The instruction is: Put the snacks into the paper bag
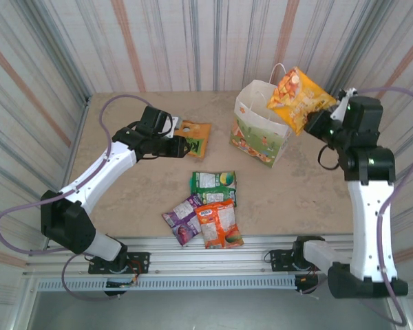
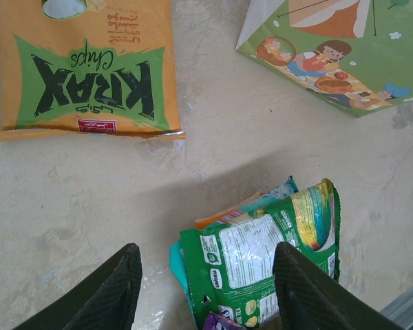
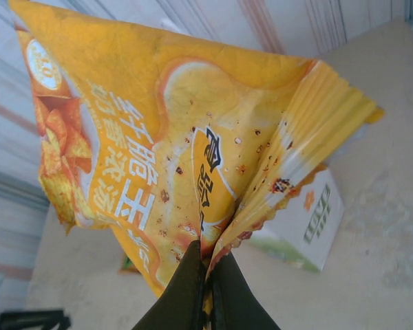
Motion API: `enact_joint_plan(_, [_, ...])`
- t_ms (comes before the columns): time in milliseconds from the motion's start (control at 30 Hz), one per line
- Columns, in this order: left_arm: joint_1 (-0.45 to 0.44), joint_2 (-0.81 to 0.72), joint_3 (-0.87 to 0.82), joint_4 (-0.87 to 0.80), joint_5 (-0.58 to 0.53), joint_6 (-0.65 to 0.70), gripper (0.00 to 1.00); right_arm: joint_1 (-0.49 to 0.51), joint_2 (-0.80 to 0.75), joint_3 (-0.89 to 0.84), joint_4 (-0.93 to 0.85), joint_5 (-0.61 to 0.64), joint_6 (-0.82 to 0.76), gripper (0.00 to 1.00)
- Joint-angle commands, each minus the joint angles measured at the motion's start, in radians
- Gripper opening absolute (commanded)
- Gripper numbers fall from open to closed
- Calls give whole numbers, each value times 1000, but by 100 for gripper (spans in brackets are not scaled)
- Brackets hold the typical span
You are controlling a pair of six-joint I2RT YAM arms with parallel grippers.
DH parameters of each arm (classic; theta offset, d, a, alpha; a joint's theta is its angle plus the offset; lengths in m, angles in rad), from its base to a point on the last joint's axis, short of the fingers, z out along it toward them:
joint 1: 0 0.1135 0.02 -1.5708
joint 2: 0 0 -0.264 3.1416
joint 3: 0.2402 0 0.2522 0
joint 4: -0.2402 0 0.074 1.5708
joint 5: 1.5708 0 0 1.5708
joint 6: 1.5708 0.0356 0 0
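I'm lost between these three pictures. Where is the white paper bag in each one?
Top external: the paper bag stands right of centre, with the yellow packet in the air by its top right edge.
Left wrist: its picture-printed side sits in the upper right corner.
Right wrist: its white side with green lettering is at lower right, behind the yellow packet.
Shared landmark: the beige table beneath it.

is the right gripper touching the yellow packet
Touching. The right wrist view shows the right gripper pinching the yellow packet by its lower edge.
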Motion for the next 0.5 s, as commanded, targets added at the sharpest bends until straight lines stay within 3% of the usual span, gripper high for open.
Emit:
enact_joint_plan(0, [-8,-18,25,-10,-19,0,55,1,92,48,146,53,-55,0])
enact_joint_plan(267, [-8,-2,49,-22,-40,5,55,-5,322,153,249,81,-160,0])
enact_joint_plan(467, [-8,31,78,-39,-46,12,55,-4,427,139,279,23,-199,0])
